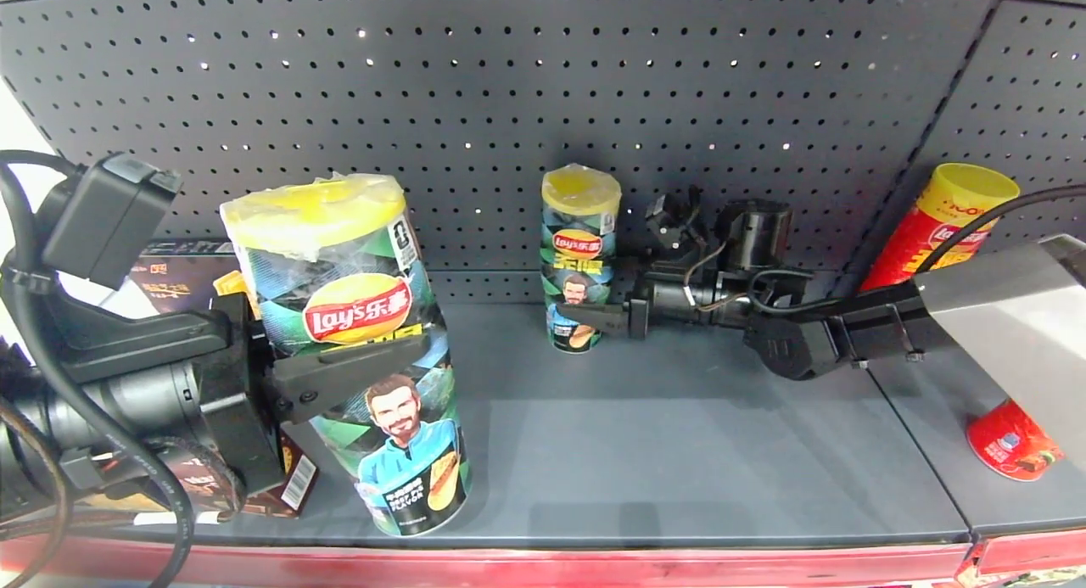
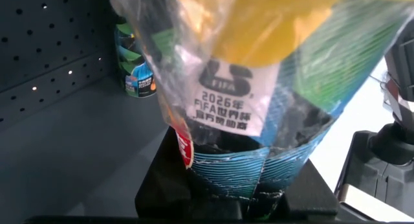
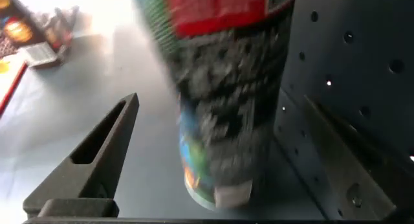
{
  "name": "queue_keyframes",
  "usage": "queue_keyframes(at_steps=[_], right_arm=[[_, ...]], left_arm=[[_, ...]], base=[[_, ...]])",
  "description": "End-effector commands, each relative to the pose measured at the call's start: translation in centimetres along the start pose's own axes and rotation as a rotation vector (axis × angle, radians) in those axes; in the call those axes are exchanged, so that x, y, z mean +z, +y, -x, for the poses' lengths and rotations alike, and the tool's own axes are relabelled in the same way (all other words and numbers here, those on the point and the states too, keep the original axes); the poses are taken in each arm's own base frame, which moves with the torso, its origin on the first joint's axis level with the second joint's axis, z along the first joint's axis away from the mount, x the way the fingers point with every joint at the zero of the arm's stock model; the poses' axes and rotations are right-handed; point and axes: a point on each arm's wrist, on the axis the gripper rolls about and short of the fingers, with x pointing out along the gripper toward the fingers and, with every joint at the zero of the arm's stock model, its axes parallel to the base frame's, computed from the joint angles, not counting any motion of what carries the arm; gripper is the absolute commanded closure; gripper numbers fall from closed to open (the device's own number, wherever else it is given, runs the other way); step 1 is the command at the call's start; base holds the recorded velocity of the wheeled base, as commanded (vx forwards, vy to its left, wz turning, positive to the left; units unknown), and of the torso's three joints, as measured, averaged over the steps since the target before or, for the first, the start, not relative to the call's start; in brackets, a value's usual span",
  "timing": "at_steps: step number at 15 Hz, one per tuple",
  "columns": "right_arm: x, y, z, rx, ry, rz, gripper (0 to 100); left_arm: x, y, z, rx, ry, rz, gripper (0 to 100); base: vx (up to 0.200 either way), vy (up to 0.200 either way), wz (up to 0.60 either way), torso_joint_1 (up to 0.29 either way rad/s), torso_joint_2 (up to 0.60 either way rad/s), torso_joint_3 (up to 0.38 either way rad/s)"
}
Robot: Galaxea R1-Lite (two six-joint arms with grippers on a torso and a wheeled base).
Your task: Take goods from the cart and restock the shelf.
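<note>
A large yellow-lidded chip can [image 1: 356,316] stands upright at the shelf's front left, wrapped in loose clear film. My left gripper [image 1: 382,350] is shut on its middle, and the can's top looms close in the left wrist view [image 2: 259,88]. A second, matching chip can [image 1: 579,232] stands upright by the pegboard at the back centre. My right gripper [image 1: 581,308] is open around its lower half. In the right wrist view one finger [image 3: 97,153] stands clear of this can [image 3: 226,107].
Brown boxes [image 1: 178,274] sit behind my left arm. A red can [image 1: 933,223] leans at the back right, and another red can [image 1: 1014,444] lies further forward. Bare grey shelf [image 1: 679,435] spans the middle, ending at a red front lip [image 1: 543,562].
</note>
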Motion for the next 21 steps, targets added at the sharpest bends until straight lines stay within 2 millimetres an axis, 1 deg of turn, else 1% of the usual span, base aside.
queue_keyframes(at_steps=[1,2,3,4,5,8,10,12,13,15,16,17,18,20,21], right_arm=[[-0.6,0.2,-1.5,0.012,-0.005,-0.004,0],[-1.0,0.5,-2.1,0.024,-0.001,-0.011,0],[-1.2,0.6,-2.3,0.027,-0.001,-0.010,0],[-1.7,0.6,-2.4,0.031,-0.006,-0.006,100],[-1.5,0.6,-2.4,0.027,-0.009,-0.004,100],[-0.3,0.6,-1.3,0.013,-0.016,0.007,100],[0.5,1.6,-0.1,0.020,-0.012,0.005,100],[2.2,3.5,1.7,0.047,-0.022,0.009,100],[3.1,4.9,2.7,0.079,-0.031,0.014,100],[4.0,7.4,4.1,0.121,-0.057,0.032,100],[4.0,8.2,4.5,0.130,-0.062,0.036,100],[3.6,9.7,5.7,0.142,-0.063,0.035,100],[3.3,10.8,6.2,0.158,-0.064,0.033,100],[1.8,12.5,7.0,0.176,-0.048,0.014,100],[0.6,13.0,7.3,0.178,-0.035,0.002,100]], left_arm=[[-0.1,0.1,-0.1,0.000,0.003,0.002,100],[0.0,0.1,-0.1,0.000,0.002,0.000,100],[0.0,0.1,-0.1,0.000,0.002,0.001,100],[0.0,0.1,-0.1,0.002,0.002,0.002,100],[-0.1,0.1,0.0,0.002,0.003,0.002,100],[-0.2,0.1,-0.1,0.002,0.008,0.004,100],[-0.2,0.1,-0.1,0.002,0.007,0.003,100],[-0.2,0.0,0.0,0.002,0.006,0.001,100],[-0.4,0.0,0.1,0.001,0.010,0.003,100],[-0.6,-0.1,0.2,0.001,0.016,0.009,100],[-0.7,-0.1,0.3,0.001,0.017,0.008,100],[-0.8,-0.1,0.3,0.004,0.020,0.011,100],[-0.7,-0.2,0.4,0.004,0.016,0.009,100],[-0.5,-0.3,0.6,0.004,0.008,0.006,100],[-0.5,-0.3,0.6,0.004,0.007,0.005,100]], base=[[0.000,0.000,0.00,0.000,0.00,0.000],[0.000,0.000,0.00,0.000,0.00,0.000],[0.000,0.000,0.00,0.000,0.00,0.000],[0.000,0.000,0.00,0.000,0.00,0.000],[0.000,0.000,0.00,0.000,0.00,0.000],[0.000,0.000,0.00,0.000,0.00,0.000],[0.000,0.000,0.00,0.000,0.00,0.000],[0.000,0.000,0.00,0.000,0.00,0.000],[0.000,0.000,0.00,0.000,0.00,0.000],[0.000,0.000,0.00,0.000,0.00,0.000],[0.000,0.000,0.00,0.000,0.00,0.000],[0.000,0.000,0.00,0.000,0.00,0.000],[0.000,0.000,0.00,0.000,0.00,0.000],[0.000,0.000,0.00,0.000,0.00,0.000],[0.000,0.000,0.00,0.000,0.00,0.000]])
